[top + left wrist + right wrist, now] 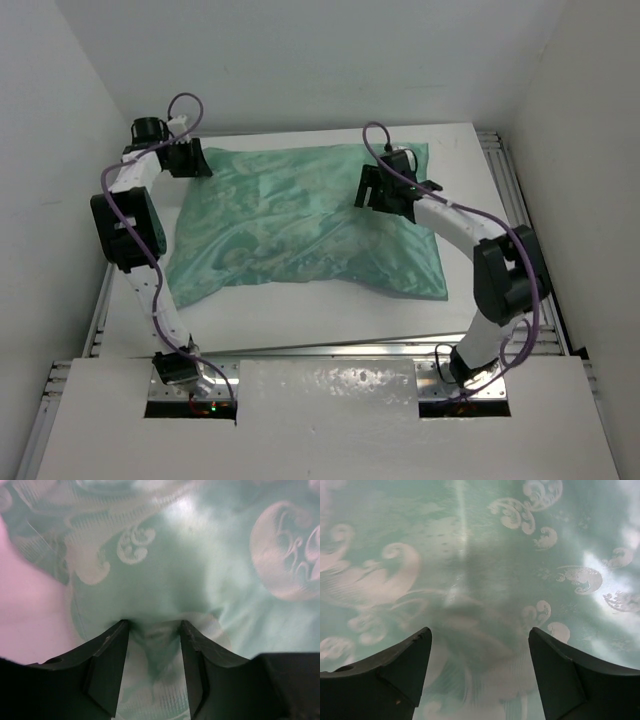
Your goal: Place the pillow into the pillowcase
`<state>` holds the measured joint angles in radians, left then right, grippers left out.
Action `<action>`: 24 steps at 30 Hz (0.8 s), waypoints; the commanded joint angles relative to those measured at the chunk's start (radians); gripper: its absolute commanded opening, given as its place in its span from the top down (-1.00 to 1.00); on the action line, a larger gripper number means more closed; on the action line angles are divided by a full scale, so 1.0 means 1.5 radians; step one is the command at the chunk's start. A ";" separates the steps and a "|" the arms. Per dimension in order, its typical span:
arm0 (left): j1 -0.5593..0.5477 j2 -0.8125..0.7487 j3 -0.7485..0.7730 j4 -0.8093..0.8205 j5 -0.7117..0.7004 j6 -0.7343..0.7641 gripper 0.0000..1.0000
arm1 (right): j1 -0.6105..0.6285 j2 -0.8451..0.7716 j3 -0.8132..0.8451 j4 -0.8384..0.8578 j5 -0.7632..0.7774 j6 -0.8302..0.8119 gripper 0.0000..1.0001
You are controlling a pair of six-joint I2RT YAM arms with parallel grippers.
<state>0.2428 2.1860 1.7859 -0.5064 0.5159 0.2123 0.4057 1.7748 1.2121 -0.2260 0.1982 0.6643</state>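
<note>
The sea-green patterned pillowcase (300,225) lies puffed up across the white table (300,320). The pillow does not show in any view. My left gripper (190,158) is at the pillowcase's far left corner. In the left wrist view (153,625) its jaws stand about half open with a bunched fold of the green cloth (165,570) between them. My right gripper (375,190) hovers over the far right part of the pillowcase. In the right wrist view (480,632) its jaws stand wide apart and empty just above the cloth (470,555).
White walls enclose the table on the left, back and right. Aluminium rails (520,200) run along the right and left table edges. A white panel (330,420) covers the near edge between the arm bases. Purple cables (185,100) loop off both arms.
</note>
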 commanded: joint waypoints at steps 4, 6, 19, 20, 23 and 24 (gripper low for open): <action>-0.006 -0.025 0.102 -0.053 0.003 -0.013 0.01 | -0.094 -0.182 -0.012 -0.032 -0.112 -0.052 -0.64; -0.002 -0.059 0.121 -0.073 -0.016 -0.025 -0.07 | -0.148 -0.249 -0.042 -0.070 -0.129 -0.035 -0.67; 0.163 -0.233 0.182 -0.287 -0.258 0.084 -0.26 | -0.446 -0.497 -0.167 -0.257 0.001 -0.162 -0.83; 0.163 -0.247 0.160 -0.287 -0.281 0.089 -0.32 | -0.447 -0.496 -0.164 -0.259 0.012 -0.165 -0.84; 0.163 -0.310 0.099 -0.271 -0.282 0.101 -0.34 | -0.446 -0.493 -0.165 -0.259 0.004 -0.167 -0.84; 0.163 -0.344 0.079 -0.257 -0.285 0.092 -0.35 | -0.446 -0.494 -0.168 -0.250 0.002 -0.165 -0.84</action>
<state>0.5163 1.7794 1.9617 -0.8894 0.1474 0.3103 -0.2642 1.0420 0.9554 -0.6125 0.1795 0.4450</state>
